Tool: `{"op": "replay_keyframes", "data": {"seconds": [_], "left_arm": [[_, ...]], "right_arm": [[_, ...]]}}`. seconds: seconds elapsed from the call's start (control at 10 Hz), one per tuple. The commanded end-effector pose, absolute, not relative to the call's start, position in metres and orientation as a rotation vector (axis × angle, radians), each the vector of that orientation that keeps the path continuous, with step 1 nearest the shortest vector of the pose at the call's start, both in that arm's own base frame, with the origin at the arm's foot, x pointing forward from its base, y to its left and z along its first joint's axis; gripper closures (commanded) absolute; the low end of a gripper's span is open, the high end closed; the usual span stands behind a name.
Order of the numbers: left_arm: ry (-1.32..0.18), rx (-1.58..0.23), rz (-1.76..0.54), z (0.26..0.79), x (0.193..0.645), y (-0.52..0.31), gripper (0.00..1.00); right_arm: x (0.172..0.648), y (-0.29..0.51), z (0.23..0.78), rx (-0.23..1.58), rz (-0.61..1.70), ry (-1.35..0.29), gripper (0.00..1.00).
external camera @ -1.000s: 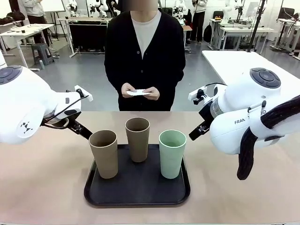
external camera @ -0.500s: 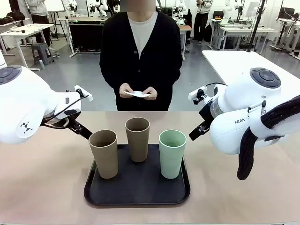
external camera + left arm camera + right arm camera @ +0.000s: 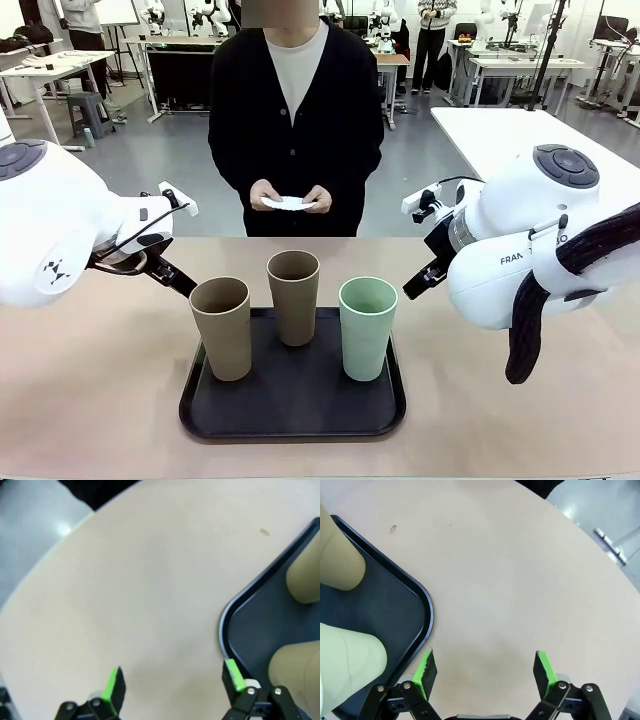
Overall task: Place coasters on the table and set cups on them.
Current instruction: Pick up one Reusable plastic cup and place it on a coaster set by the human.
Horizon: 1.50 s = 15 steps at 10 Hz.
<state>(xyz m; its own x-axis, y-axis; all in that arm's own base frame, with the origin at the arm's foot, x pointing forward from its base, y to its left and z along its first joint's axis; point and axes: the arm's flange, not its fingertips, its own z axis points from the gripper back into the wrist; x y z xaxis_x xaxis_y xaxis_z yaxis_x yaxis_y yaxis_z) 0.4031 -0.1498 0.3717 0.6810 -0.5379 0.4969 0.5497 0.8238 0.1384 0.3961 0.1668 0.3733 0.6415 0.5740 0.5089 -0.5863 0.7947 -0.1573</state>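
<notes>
The left claw (image 3: 173, 677) hangs with its green pads spread wide and nothing between them, over bare table (image 3: 125, 580) just beside a corner of the black tray (image 3: 231, 625). The right claw (image 3: 484, 662) is spread just as wide and is also empty, over the table at the tray's other side. On the tray three cups stand upright and close together: a brown cup (image 3: 222, 328) nearest the left claw, a second brown cup (image 3: 293, 297) behind the middle, and a green cup (image 3: 367, 328) nearest the right claw. The coasters (image 3: 288, 203) are not down yet. The person at the far side holds them as a thin white piece between both hands (image 3: 262, 193), and how many there are cannot be told. They look like paper: very light, limp and easy to crease, so they are best pinched gently at the rim if handed across. The cups seem light, stiff and matte, so probably not slippery. Being tall and tapered, they may tip, so take each across its body around mid-height, coming in from the outer side.
</notes>
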Motion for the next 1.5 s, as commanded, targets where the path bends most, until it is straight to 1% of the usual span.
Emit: {"op": "replay_keyframes", "data": {"seconds": [0.0, 0.1, 0.2, 0.3, 0.4, 0.5, 0.7, 0.9, 1.0, 1.1, 1.2, 1.3, 1.4], "left_arm": [[-0.55, -0.023, -0.61, 0.372, 0.403, -0.15, 0.0], [-0.544, -0.041, -0.61, 0.387, 0.4, -0.144, 0.0], [-0.545, -0.056, -0.623, 0.415, 0.393, -0.143, 0.0], [-0.533, -0.033, -0.631, 0.442, 0.38, -0.141, 0.0], [-0.457, 0.008, -0.619, 0.468, 0.362, -0.135, 0.0], [-0.401, 0.028, -0.613, 0.487, 0.349, -0.128, 0.0], [-0.33, 0.051, -0.626, 0.509, 0.32, -0.121, 0.0], [-0.284, 0.012, -0.648, 0.513, 0.29, -0.112, 0.0], [-0.328, 0.004, -0.607, 0.508, 0.279, -0.109, 0.0], [-0.297, 0.02, -0.633, 0.514, 0.301, -0.114, 0.0], [-0.297, 0.02, -0.633, 0.514, 0.301, -0.114, 0.0], [-0.297, 0.02, -0.633, 0.514, 0.301, -0.114, 0.0], [-0.299, 0.017, -0.631, 0.52, 0.295, -0.112, 0.0]], "right_arm": [[0.396, 0.167, 0.373, 0.023, 0.661, -0.572, 0.0], [0.391, 0.164, 0.389, 0.027, 0.659, -0.547, 0.0], [0.383, 0.162, 0.412, 0.033, 0.657, -0.512, 0.0], [0.37, 0.158, 0.436, 0.008, 0.653, -0.476, 0.0], [0.348, 0.152, 0.462, -0.024, 0.661, -0.449, 0.0], [0.329, 0.146, 0.478, -0.011, 0.673, -0.387, 0.0], [0.286, 0.134, 0.496, -0.059, 0.668, -0.313, 0.0], [0.248, 0.125, 0.489, -0.082, 0.662, -0.26, 0.0], [0.247, 0.126, 0.481, -0.13, 0.652, -0.275, 0.0], [0.27, 0.129, 0.506, -0.038, 0.679, -0.277, 0.0], [0.27, 0.129, 0.506, -0.038, 0.679, -0.277, 0.0], [0.259, 0.13, 0.51, -0.065, 0.679, -0.268, 0.0], [0.288, 0.11, 0.482, 0.176, 0.66, -0.257, 0.0]]}}
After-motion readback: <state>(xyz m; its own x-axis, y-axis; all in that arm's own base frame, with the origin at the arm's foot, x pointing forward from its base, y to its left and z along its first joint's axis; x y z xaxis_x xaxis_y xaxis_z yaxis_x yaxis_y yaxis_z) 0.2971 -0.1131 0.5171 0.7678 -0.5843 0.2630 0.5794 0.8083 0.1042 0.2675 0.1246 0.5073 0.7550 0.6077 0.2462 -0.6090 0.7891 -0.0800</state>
